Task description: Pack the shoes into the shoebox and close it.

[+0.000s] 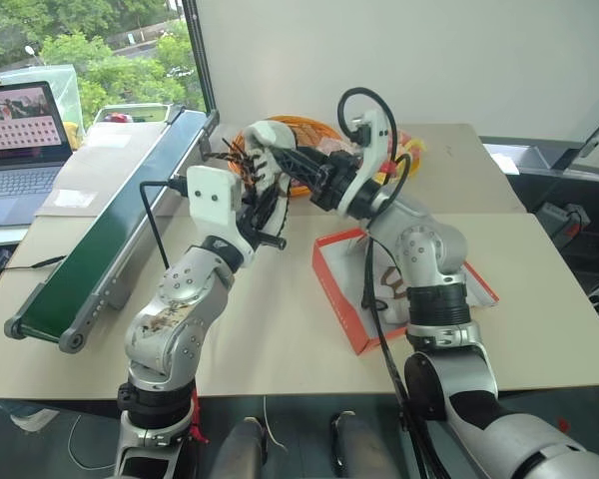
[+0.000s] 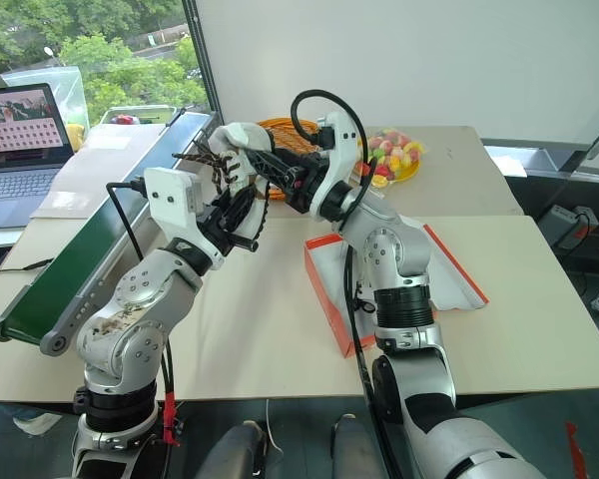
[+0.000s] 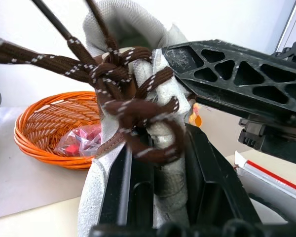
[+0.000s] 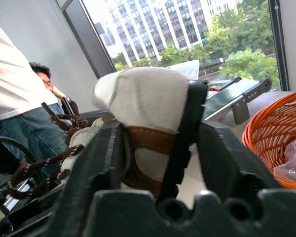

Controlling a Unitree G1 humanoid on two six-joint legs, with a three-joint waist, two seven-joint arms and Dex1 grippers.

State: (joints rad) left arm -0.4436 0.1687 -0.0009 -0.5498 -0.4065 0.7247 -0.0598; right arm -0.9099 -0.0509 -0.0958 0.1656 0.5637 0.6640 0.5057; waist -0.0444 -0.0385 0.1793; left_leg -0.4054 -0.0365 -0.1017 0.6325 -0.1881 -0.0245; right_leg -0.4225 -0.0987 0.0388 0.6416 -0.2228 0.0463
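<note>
One white shoe (image 1: 263,140) with dark brown laces hangs in the air above the table, in front of the orange basket. My left gripper (image 1: 262,200) is shut on it from below; in the left wrist view the laced front (image 3: 138,113) sits between the black fingers. My right gripper (image 1: 292,160) reaches in from the right and is closing on the heel with the brown trim (image 4: 148,140). The red shoebox (image 2: 324,289) lies open on the table below my right arm, white inside. My right forearm hides part of its inside.
The round orange wicker basket (image 3: 49,128) stands behind the shoe with a red packet in it. A green conveyor (image 1: 120,220) runs along the left, beyond it a laptop (image 1: 20,140). Colourful sweets (image 2: 394,155) lie at the back. People (image 4: 15,89) stand on the left.
</note>
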